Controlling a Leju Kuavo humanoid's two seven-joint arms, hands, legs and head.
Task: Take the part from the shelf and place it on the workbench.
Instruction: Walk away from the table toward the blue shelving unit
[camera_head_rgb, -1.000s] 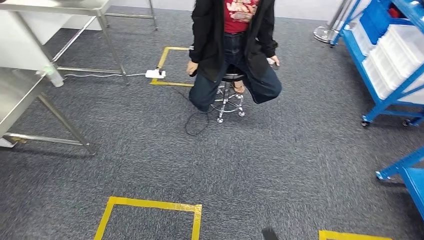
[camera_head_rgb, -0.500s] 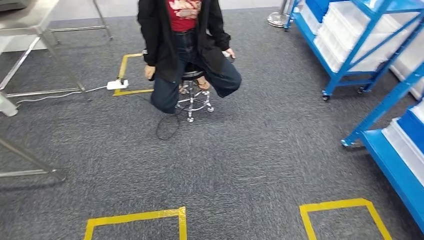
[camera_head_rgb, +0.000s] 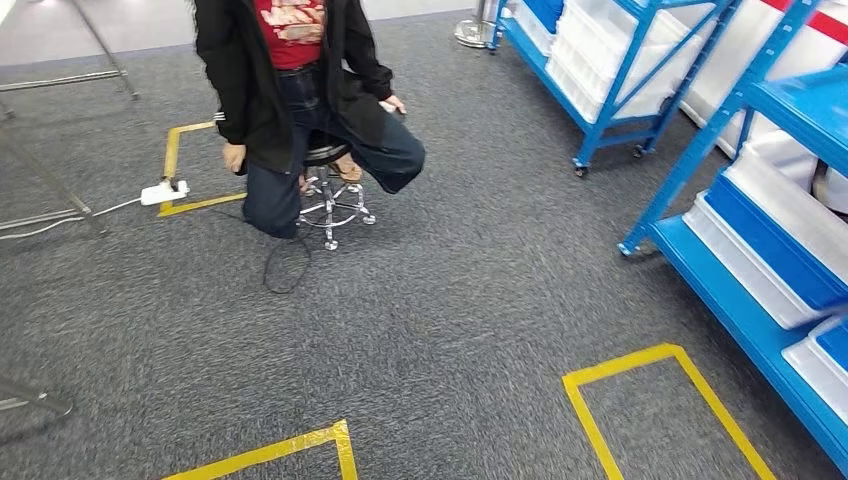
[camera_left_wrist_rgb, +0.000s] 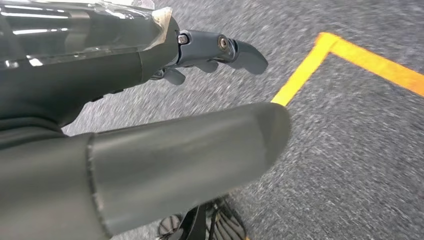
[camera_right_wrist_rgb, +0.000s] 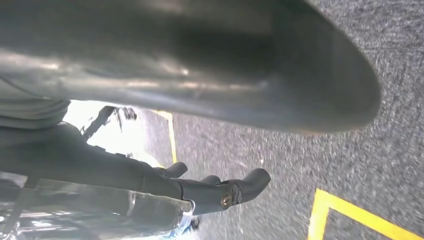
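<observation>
Blue metal shelves (camera_head_rgb: 640, 60) holding white plastic bins (camera_head_rgb: 600, 50) are seen on the right above grey carpet (camera_head_rgb: 450, 320). The left hand (camera_left_wrist_rgb: 150, 100) and the right hand (camera_right_wrist_rgb: 175, 150) are held empty, fingers extended apart.

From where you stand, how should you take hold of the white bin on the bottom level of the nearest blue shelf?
Probably the rim of its long front wall, from the open aisle side: the white bin lies lengthwise along the edge of the blue shelf, with another level overhead.
</observation>
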